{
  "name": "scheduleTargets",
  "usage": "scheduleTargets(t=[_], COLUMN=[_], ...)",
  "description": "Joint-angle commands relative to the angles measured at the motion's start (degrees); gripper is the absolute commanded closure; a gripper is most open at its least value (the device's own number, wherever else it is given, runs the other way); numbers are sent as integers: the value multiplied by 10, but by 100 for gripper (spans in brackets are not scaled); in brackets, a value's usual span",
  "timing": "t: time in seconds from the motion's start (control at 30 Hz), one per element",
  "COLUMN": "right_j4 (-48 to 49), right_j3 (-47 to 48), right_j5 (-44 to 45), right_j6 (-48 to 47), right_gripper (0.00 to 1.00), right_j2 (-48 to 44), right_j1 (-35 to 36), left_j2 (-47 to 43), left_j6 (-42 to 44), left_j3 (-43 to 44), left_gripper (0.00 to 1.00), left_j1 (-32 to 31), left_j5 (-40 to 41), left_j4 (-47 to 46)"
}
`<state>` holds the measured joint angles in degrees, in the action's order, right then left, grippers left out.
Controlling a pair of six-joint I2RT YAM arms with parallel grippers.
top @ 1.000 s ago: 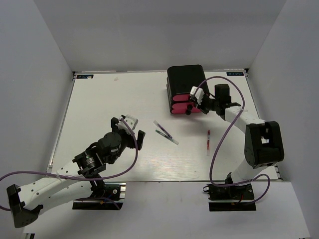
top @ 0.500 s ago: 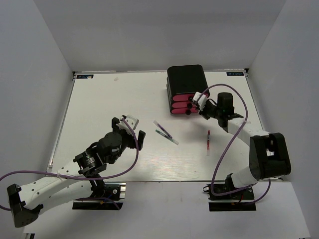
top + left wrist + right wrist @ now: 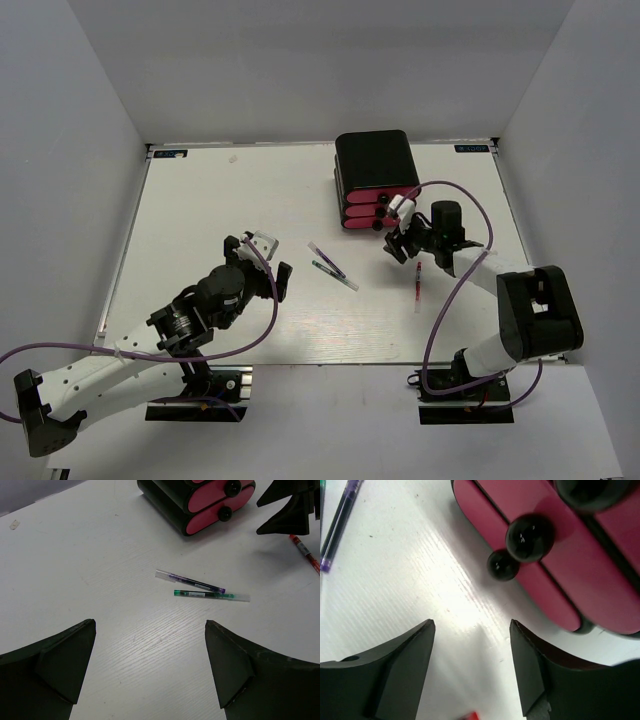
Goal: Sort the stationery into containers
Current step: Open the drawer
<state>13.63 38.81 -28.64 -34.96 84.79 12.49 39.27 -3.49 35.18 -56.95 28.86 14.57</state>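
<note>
Three pink drawers [image 3: 365,212] with black knobs [image 3: 529,537] fill a glossy black case [image 3: 373,158]; left claw [image 3: 150,625] and right claw [image 3: 470,630] gape empty.

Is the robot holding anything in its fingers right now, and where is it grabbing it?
Nothing is held. The left fingers and the right fingers are spread open, with only bare table between them. The pens lie untouched.

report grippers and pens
Left gripper open, empty, near purple pen and green pen. Right gripper open, empty, by the pink drawers, which look shut. Red pen loose beside it. Nothing blocking.
</note>
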Motion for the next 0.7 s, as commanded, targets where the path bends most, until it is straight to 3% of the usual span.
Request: scheduleTargets(t=[0.0,0.13,0.23,0.33,0.5,0.67], right_j4=[46,70,55,52,145,240], right_j3=[0,21,55,67,29,-22], right_j5=[39,75,98,92,69,81], right_j6=[113,185,293,342,505,576], right_gripper=[31,29,31,36,38,39], right_j2=[3,17,54,69,66,77], right_j1=[10,18,25,25,25,22], left_j2=[0,0,0,0,5,5], left_j6=[0,0,0,0,0,0], left_j3=[2,2,-4,-4,-4,-4], left_gripper=[0,0,0,0,0,0], left_j1=[1,1,1,1,1,1], left_j5=[-7,-7,-7,-7,-7,-7], left_j4=[-7,-7,-7,-7,-7,-7])
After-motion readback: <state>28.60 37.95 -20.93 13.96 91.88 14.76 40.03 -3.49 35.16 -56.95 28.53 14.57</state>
